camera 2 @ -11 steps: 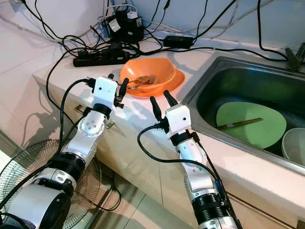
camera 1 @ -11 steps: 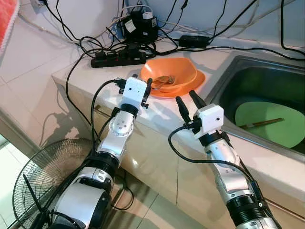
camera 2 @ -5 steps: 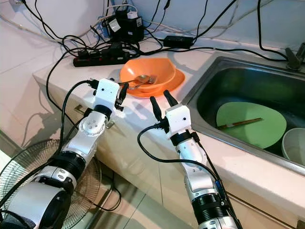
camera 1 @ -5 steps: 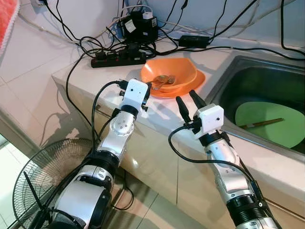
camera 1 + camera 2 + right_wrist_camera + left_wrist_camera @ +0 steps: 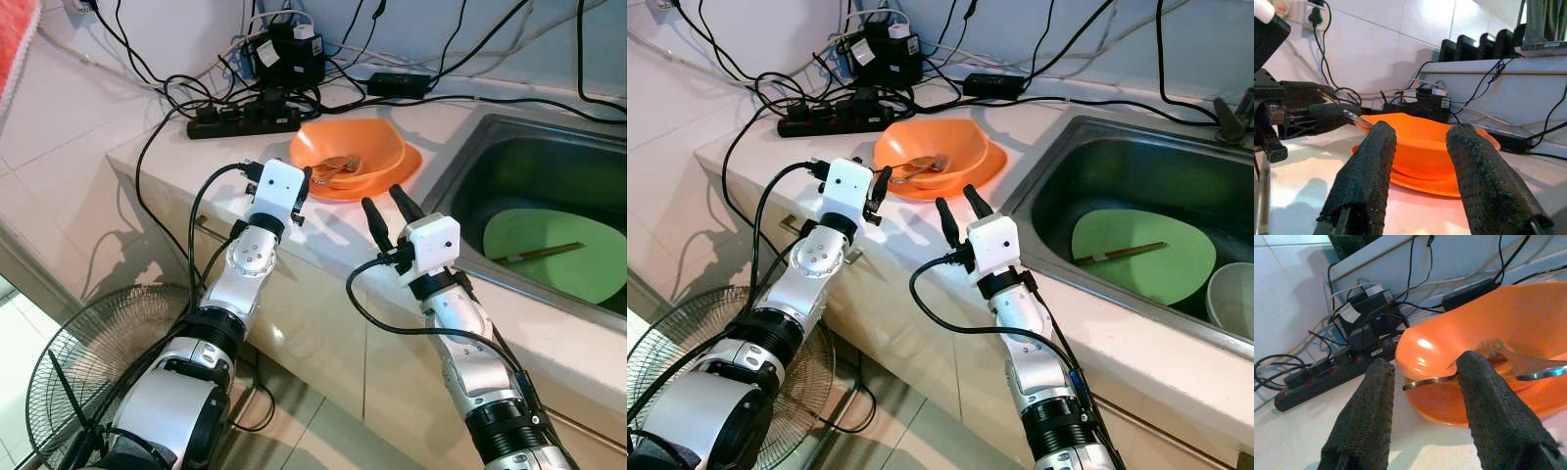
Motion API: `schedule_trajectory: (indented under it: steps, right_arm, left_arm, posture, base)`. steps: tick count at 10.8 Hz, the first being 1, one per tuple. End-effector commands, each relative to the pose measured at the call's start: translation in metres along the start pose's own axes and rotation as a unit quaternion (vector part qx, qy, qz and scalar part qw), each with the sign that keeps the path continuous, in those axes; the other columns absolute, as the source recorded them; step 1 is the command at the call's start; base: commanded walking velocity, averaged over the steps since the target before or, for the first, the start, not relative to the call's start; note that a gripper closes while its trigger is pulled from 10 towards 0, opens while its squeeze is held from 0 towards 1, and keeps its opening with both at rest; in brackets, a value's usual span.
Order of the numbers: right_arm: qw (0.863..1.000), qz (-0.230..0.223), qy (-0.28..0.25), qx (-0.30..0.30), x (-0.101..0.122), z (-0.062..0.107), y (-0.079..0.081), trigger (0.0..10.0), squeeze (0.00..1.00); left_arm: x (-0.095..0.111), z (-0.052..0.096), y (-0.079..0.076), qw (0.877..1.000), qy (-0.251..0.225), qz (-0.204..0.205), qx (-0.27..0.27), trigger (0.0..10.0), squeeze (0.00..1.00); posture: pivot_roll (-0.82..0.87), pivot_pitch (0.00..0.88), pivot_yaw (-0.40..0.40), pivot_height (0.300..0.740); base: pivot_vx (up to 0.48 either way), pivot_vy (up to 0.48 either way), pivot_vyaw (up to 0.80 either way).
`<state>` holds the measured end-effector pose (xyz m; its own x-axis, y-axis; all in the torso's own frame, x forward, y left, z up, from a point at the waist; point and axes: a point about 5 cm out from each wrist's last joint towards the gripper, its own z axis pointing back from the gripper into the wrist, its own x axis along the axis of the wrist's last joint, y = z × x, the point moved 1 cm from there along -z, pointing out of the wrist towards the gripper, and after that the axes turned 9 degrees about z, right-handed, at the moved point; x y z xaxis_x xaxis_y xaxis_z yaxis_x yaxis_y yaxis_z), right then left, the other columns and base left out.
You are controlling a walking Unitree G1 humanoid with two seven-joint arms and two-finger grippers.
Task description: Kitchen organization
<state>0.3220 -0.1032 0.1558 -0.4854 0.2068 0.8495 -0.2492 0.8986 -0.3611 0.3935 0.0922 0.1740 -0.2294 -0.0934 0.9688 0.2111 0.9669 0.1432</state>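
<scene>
No text, brand, number or sign can be read anywhere; the white labels on the black power adapters (image 5: pixel 286 46) behind the orange bowl (image 5: pixel 348 154) are too small and blurred.

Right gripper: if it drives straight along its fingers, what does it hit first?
Likely the orange bowl. The right gripper is open and aimed at the bowl's side, with only bare counter between. Depth to the bowl is hard to judge.
</scene>
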Motion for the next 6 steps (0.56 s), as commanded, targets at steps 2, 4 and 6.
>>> schedule_trajectory:
  steps: [2,4,6]
  right_arm:
    - [1.0,0.002,0.002,0.001,-0.0011,-0.0015,0.0013,10.0,0.0]
    - [1.0,0.002,0.002,0.001,-0.001,-0.0018,0.0013,10.0,0.0]
    - [1.0,0.002,0.002,0.001,-0.0011,-0.0016,0.0012,10.0,0.0]
  left_arm:
    - [0.0053,-0.0035,0.0048,1.0,-0.006,-0.002,0.006,0.0,0.0]
    - [0.0049,-0.0032,0.004,1.0,-0.006,-0.003,0.004,0.0,0.0]
    - [0.005,-0.0032,0.0031,1.0,-0.007,-0.003,0.003,0.0,0.0]
  posture:
    - [0.05,0.027,0.122,0.74]
    - [0.05,0.028,0.122,0.74]
    - [0.05,0.027,0.124,0.74]
  base:
    - [0.0,0.0,0.0]
    - [0.0,0.0,0.0]
    - [0.0,0.0,0.0]
